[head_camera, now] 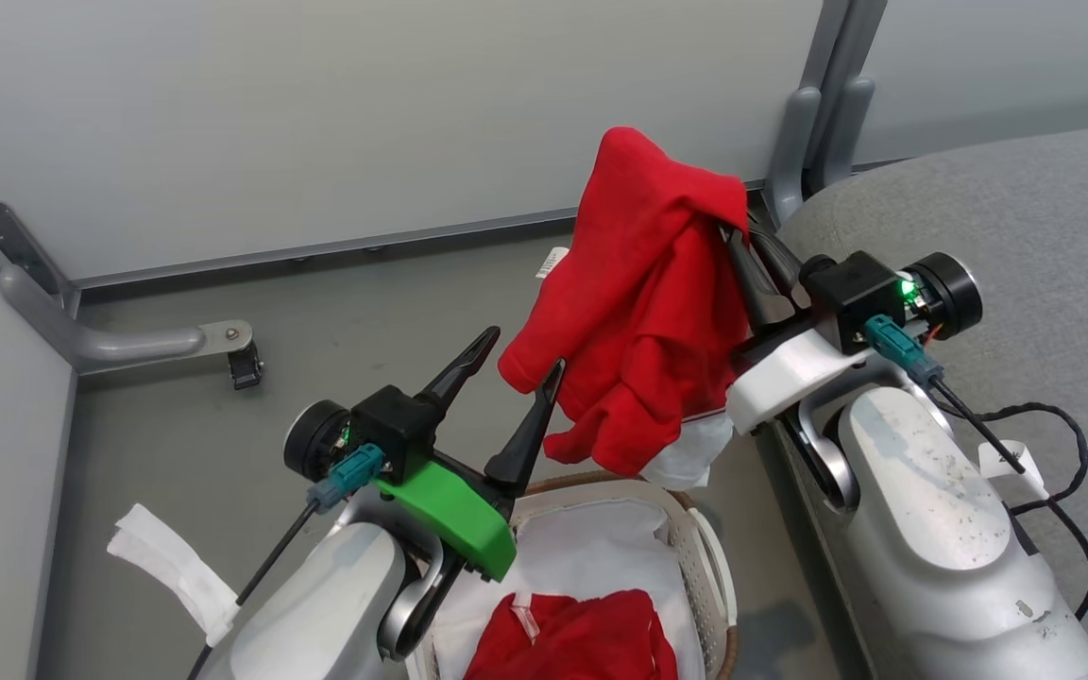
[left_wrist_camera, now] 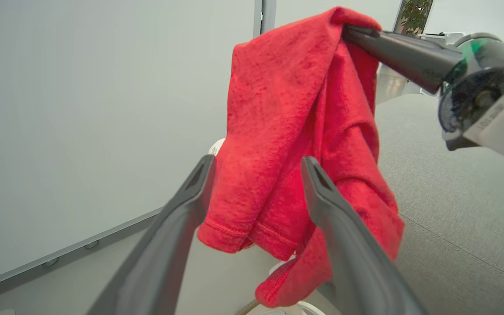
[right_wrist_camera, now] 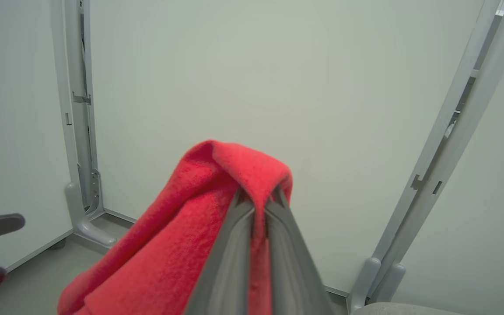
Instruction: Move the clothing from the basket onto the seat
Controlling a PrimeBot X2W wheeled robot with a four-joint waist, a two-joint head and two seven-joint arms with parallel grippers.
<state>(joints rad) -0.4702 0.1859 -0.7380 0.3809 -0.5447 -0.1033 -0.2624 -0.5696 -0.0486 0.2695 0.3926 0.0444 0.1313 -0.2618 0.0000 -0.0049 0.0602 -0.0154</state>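
Observation:
One piece of the clothing, a red garment with a white panel at its lower edge, hangs in the air above the basket. My right gripper is shut on its top fold, seen close in the right wrist view. My left gripper stands open at the garment's lower left hem. In the left wrist view the cloth hangs just beyond the spread fingers. A second red garment lies in the basket on the white liner. The grey seat lies to the right.
Pale partition walls close off the back and left. A grey metal foot with a black caster rests on the floor at left. Another post foot stands by the seat's corner. A black cable trails over the seat near my right forearm.

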